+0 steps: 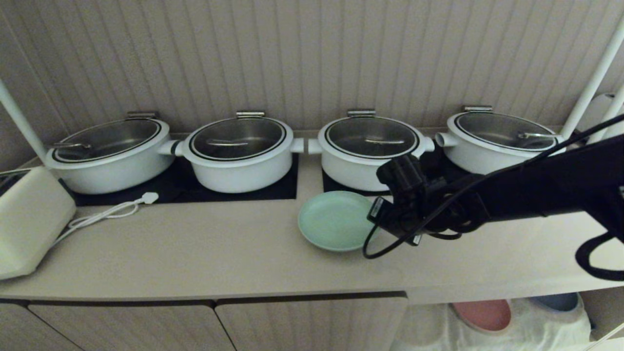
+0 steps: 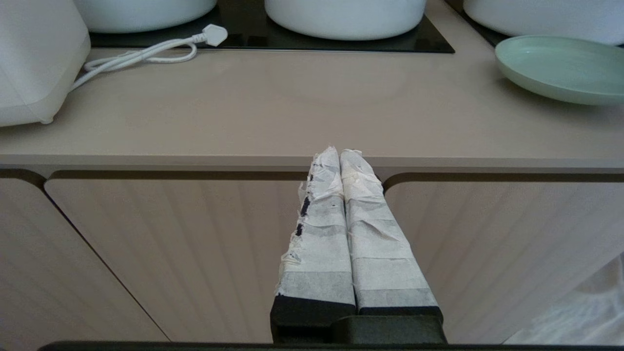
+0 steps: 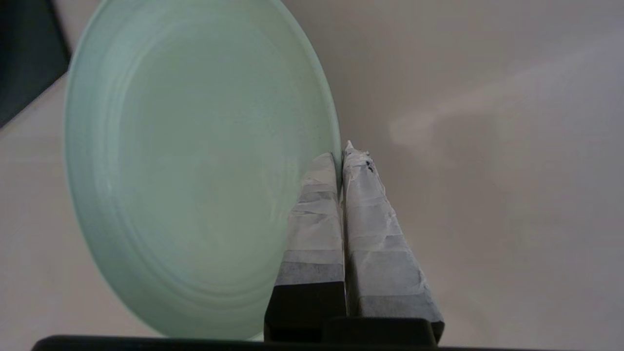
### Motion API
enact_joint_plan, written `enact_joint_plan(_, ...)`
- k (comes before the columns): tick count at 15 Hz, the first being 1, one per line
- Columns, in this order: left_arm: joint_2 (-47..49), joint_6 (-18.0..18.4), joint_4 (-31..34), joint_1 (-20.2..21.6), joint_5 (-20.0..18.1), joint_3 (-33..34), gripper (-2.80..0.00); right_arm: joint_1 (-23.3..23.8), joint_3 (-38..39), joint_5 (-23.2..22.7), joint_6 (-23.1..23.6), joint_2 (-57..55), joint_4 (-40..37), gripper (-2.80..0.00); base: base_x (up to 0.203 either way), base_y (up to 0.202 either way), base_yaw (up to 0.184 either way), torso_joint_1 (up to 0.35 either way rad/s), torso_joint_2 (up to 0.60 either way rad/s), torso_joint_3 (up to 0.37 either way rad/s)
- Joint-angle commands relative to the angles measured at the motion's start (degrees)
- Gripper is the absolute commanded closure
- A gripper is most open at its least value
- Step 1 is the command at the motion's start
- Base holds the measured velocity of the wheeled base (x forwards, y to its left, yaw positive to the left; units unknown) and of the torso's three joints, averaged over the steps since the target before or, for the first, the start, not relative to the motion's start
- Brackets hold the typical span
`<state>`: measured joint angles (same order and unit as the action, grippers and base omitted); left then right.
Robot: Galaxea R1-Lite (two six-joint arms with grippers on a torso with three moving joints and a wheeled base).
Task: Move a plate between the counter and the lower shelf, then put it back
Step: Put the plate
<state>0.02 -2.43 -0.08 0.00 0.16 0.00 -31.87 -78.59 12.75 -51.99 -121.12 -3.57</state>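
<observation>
Beige tabletop [image 1: 234,253] carried the plate [image 1: 335,220]; our right hand [image 3: 342,152] pinched its rim, so shelf trips seemingly remained.

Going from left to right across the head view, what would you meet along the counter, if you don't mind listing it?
White appliance → white power cable → mint-green plate → right hand, shut on the plate's right rim, all on the counter.
</observation>
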Motion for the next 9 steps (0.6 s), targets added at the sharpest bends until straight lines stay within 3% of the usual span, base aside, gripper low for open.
enact_joint_plan(1,0.0,0.0,0.0,0.0,0.0,0.0,0.0,0.0,-0.3,0.0,-0.4,-1.5,0.1,0.0,0.0,0.0,0.0,0.0,0.0,0.0)
enact_joint_plan(9,0.0,0.0,0.0,0.0,0.0,0.0,0.0,-0.1,-3.3,0.0,-0.4,-3.8,0.0,0.0,0.0,0.0,0.0,0.0,0.0,0.0)
